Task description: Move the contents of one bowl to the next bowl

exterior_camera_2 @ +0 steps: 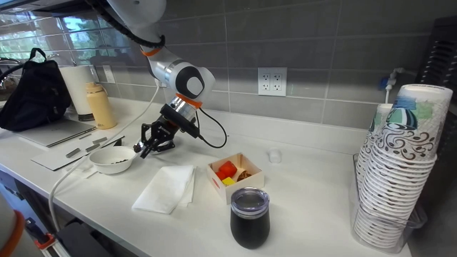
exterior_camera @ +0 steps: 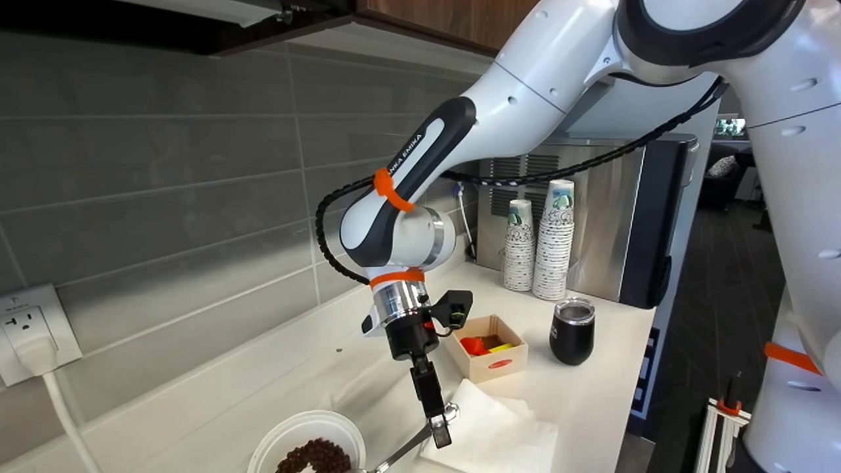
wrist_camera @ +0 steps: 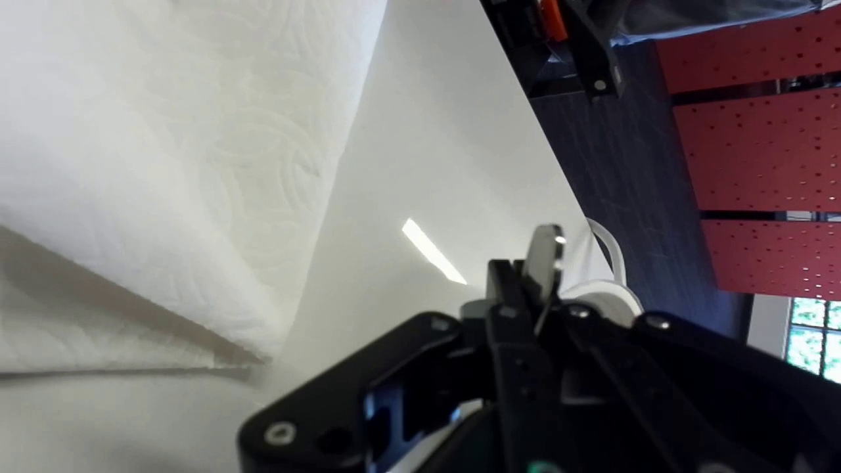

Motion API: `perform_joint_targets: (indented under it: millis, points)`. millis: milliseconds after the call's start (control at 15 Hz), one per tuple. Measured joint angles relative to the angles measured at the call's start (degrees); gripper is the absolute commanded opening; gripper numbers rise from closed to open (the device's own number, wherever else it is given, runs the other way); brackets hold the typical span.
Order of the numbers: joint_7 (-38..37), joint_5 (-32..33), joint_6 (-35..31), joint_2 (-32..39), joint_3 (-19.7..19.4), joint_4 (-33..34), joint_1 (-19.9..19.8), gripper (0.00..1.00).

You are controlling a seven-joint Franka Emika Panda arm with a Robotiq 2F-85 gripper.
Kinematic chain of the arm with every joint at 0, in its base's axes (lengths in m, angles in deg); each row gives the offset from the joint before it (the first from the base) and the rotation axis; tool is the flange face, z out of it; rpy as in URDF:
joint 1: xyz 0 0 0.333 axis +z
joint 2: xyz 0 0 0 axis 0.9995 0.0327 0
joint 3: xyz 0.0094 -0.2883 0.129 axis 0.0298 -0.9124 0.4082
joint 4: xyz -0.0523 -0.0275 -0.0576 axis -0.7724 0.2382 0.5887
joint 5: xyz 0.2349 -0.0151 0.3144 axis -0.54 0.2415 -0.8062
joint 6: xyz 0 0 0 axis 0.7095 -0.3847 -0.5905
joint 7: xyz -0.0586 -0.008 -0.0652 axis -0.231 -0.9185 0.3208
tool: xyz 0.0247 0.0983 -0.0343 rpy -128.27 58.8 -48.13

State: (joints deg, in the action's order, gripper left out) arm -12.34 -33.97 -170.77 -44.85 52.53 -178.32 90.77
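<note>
A white bowl [exterior_camera: 360, 439] with several small round brown pieces [exterior_camera: 320, 454] stands at the bottom of an exterior view, cut off by the edge. A white bowl [exterior_camera_2: 103, 166] with a few dark pieces shows in an exterior view; I cannot tell if it is the same one. My gripper [exterior_camera: 439, 430] is shut on a metal spoon [exterior_camera: 406, 449] by its handle, tilted, with its lower end at the bowl's rim. The gripper [exterior_camera_2: 142, 150] is beside the bowl. In the wrist view the handle end [wrist_camera: 544, 259] sticks out of the fingers [wrist_camera: 516, 282]; a bowl rim [wrist_camera: 611, 292] shows behind.
A folded white napkin [exterior_camera_2: 166, 189] lies near the gripper. A wooden box [exterior_camera_2: 228, 192] with toy food and a black tumbler [exterior_camera_2: 250, 225] stand further along. A white cable [exterior_camera_2: 82, 157] runs over the counter beside the bowl. Stacked paper cups [exterior_camera_2: 392, 178] and a tiled wall bound the area.
</note>
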Motion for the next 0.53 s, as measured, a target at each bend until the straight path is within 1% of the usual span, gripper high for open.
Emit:
perform_joint_targets:
  millis: [200, 533]
  points:
    - [0.4, -0.2, -1.2, -2.5, 0.2, -1.8, 0.0, 0.01]
    - [2.1, -0.9, -1.3, -6.3, 0.9, -4.6, 0.4, 0.01]
